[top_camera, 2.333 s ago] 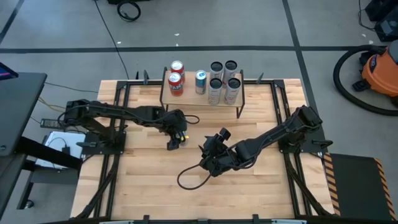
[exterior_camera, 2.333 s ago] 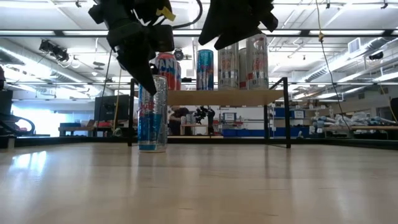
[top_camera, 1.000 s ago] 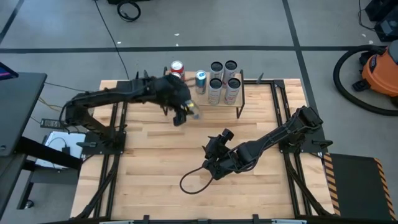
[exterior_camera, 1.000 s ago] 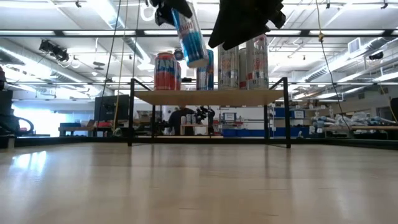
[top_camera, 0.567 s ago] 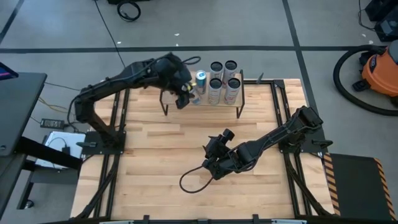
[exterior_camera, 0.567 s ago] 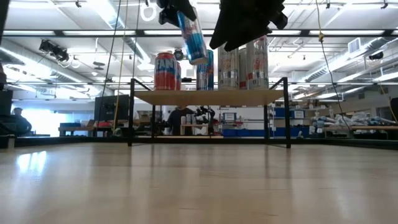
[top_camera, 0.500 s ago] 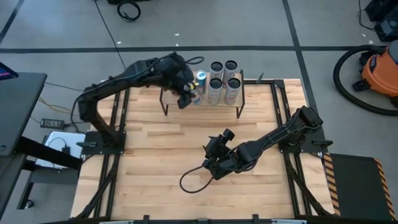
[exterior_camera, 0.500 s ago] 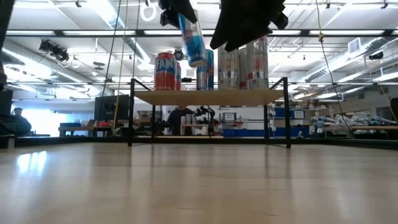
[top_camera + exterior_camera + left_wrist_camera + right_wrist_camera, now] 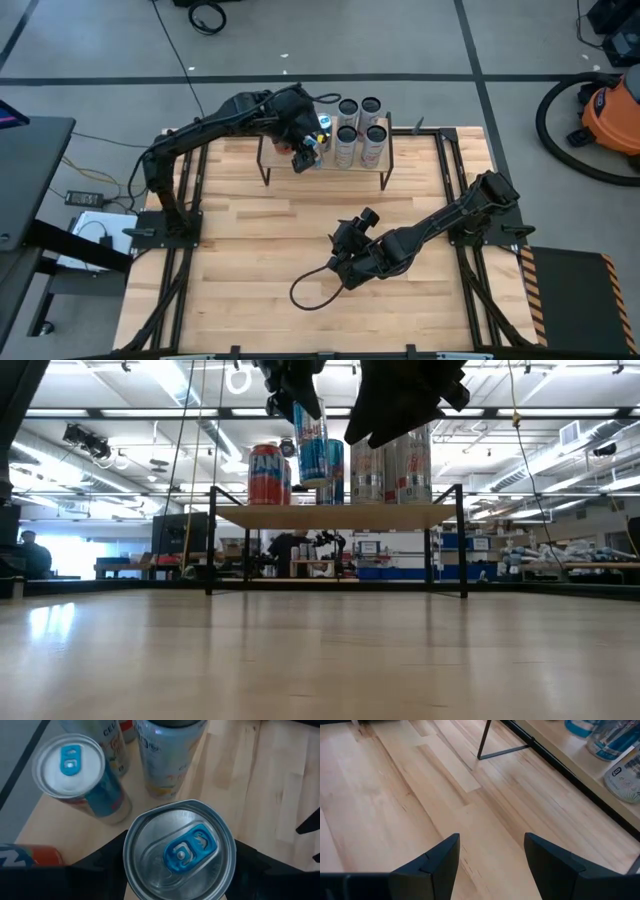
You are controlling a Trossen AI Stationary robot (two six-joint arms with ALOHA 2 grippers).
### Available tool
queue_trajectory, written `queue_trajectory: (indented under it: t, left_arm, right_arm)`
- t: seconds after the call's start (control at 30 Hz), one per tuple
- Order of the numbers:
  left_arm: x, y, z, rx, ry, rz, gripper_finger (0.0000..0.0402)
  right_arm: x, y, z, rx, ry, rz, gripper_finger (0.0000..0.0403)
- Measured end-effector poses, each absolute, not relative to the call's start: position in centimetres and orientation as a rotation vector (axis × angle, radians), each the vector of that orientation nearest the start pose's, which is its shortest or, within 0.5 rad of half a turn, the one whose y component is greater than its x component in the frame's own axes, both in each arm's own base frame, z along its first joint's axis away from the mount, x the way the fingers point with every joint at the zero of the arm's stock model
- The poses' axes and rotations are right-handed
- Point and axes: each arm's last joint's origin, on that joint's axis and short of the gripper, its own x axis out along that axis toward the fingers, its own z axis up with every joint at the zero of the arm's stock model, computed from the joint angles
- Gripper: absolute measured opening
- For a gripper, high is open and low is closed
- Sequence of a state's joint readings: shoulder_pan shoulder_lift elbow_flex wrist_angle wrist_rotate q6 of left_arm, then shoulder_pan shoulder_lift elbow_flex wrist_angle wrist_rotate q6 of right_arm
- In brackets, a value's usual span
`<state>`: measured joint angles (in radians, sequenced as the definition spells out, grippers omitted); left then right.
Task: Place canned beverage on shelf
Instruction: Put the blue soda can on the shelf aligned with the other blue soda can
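Item held: one tall blue-and-silver canned beverage (image 9: 311, 442), pinched between the fingers of my left end effector (image 9: 303, 155), upright or nearly so, hanging above the front edge of the shelf (image 9: 340, 516) with a clear gap between its base and the board in the low view. The left wrist view looks straight down on its silver lid and blue pull tab (image 9: 189, 848), my two dark fingers (image 9: 97, 862) flanking it on either side. Location of shelf: far edge of the wooden counter (image 9: 300, 240), light board top on thin black legs. Shelf contents, left end: orange-red cans (image 9: 265, 474), only one clearly readable from the low view. Shelf contents, middle: one blue can with a blue tab (image 9: 76, 772), standing just behind the can I hold. Shelf contents, right portion: four silver cans (image 9: 358, 130) grouped close together in two rows. My right end effector (image 9: 343, 262): hovering low over the middle of the counter, well apart from the shelf, fingers (image 9: 430, 865) spread with bare wood between them and holding nothing. A loop of black cable (image 9: 315, 290) hangs beside it over the counter. Beyond the counter, an orange shop vacuum (image 9: 612, 115) stands on the grey floor at the right.
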<state>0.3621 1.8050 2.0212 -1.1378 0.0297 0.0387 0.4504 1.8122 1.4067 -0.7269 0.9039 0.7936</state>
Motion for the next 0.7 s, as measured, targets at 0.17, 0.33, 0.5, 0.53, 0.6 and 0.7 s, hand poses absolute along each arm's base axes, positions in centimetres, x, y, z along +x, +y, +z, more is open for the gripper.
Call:
queue_trajectory:
  t: [0.17, 0.33, 0.5, 0.53, 0.6, 0.7]
  left_arm:
    - [35.0, 13.3, 38.8, -0.149, 0.912, 0.288, 0.0243]
    - [35.6, 13.7, 38.0, -0.150, 0.926, 0.284, 0.0243]
    - [35.9, 14.3, 37.3, -0.160, 0.944, 0.295, 0.0243]
    - [35.9, 14.4, 37.3, -0.163, 0.945, 0.296, 0.0243]
    - [36.0, 14.5, 37.4, -0.156, 0.926, 0.298, 0.0243]
    - [36.0, 14.5, 37.5, -0.159, 0.924, 0.300, 0.0248]
  right_arm:
    - [34.1, 14.0, 24.1, 0.022, 0.653, -0.694, 0.0231]
    - [34.0, 14.0, 24.0, 0.030, 0.655, -0.700, 0.0231]
    - [34.0, 14.2, 24.0, 0.026, 0.657, -0.695, 0.0230]
    - [34.0, 14.2, 24.0, 0.027, 0.656, -0.694, 0.0230]
    - [33.9, 14.3, 24.0, 0.026, 0.656, -0.692, 0.0230]
    - [33.9, 14.4, 24.0, 0.028, 0.653, -0.689, 0.0230]
